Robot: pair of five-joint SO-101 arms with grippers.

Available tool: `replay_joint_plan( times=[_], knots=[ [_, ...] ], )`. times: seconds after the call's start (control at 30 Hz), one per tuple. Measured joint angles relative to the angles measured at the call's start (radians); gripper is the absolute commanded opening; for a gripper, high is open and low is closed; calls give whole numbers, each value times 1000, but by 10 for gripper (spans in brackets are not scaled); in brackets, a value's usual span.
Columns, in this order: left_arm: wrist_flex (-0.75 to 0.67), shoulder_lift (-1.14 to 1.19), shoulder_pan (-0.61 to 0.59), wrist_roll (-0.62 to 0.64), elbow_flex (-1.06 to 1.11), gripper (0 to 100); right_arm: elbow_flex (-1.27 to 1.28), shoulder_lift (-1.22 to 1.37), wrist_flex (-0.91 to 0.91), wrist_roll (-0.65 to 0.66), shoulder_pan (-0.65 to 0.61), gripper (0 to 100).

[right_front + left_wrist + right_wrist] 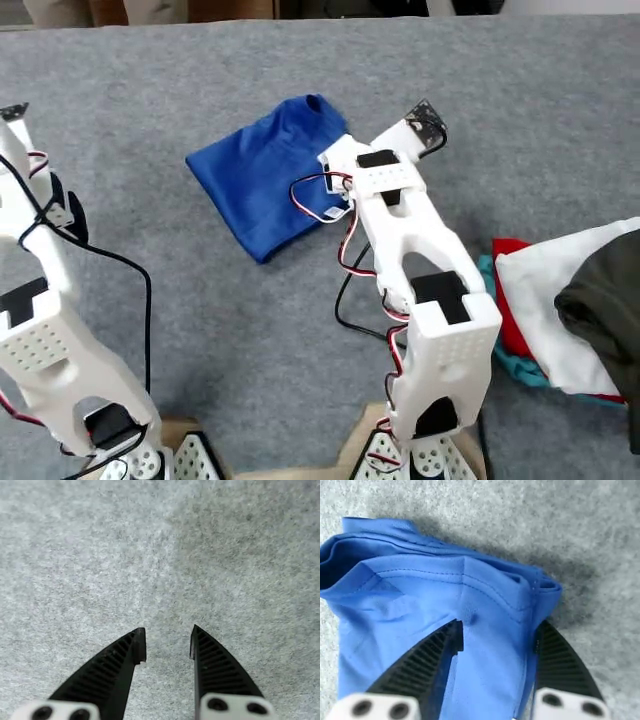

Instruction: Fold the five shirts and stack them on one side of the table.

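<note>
Blue shirt [410,595] lies folded on the table [200,320], one edge beneath the right hand [500,630], spread open and empty

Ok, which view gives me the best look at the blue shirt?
The high view: nearly the whole folded blue shirt lies in sight on the grey table, only its edge under the right arm hidden. The right wrist view gives just a close patch of hems between its open fingers. The left wrist view faces table.
</note>
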Motion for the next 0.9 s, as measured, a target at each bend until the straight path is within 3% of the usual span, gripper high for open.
replay_joint_plan(
  times=[0.47, 0.57, 0.7, 0.9],
  knots=[
    [0, 0, 0, 0, 0, 160, 0, 20, -34, 0, 0, 229],
    [0, 0, 0, 0, 0, 160, 0, 20, -34, 0, 0, 172],
    [0, 0, 0, 0, 0, 160, 0, 21, -14, 0, 3, 1],
    [0, 0, 0, 0, 6, 160, 0, 21, -3, 0, 14, 5]
  ],
)
